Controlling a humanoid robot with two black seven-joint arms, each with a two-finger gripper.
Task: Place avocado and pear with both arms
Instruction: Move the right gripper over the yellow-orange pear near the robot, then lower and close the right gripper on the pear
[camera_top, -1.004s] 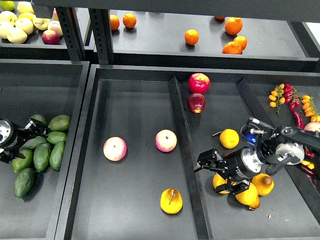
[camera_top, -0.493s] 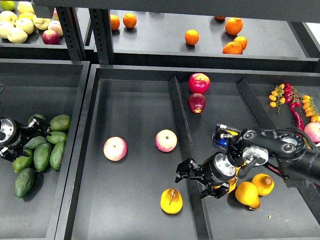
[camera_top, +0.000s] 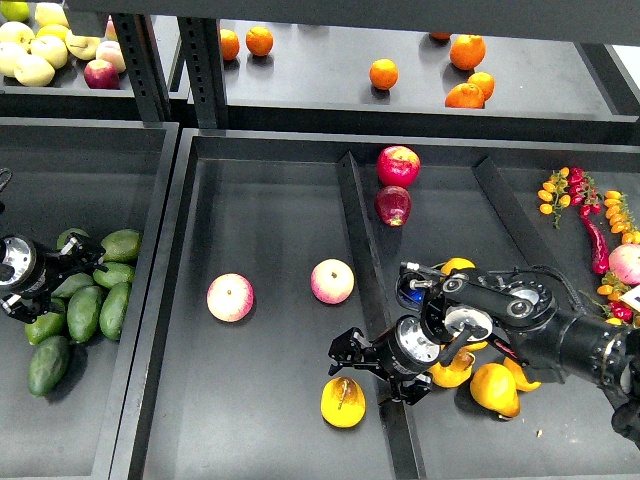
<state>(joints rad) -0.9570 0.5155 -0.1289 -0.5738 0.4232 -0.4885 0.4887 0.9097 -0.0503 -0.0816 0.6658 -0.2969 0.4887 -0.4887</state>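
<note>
The pear (camera_top: 343, 402), golden yellow with a brown streak, lies at the front of the middle tray. My right gripper (camera_top: 372, 372) is open just above and to the right of it, over the tray's divider (camera_top: 362, 270), and is not touching it. Several green avocados lie piled in the left tray. The darkest, an elongated avocado (camera_top: 48, 365), lies at the pile's front. My left gripper (camera_top: 72, 260) is at the left side of the pile, above the fruits. It is dark and its fingers are open.
Two pink-and-yellow apples (camera_top: 230, 297) (camera_top: 332, 281) lie in the middle tray. Two red apples (camera_top: 398, 165), plain yellow fruits (camera_top: 495, 390) and chillies (camera_top: 592, 235) are in the right compartments. Oranges (camera_top: 383, 73) lie on the back shelf.
My right arm has swung left, from over the yellow fruits, across the divider, to just beside the pear. My left gripper has shifted slightly over the avocado pile.
</note>
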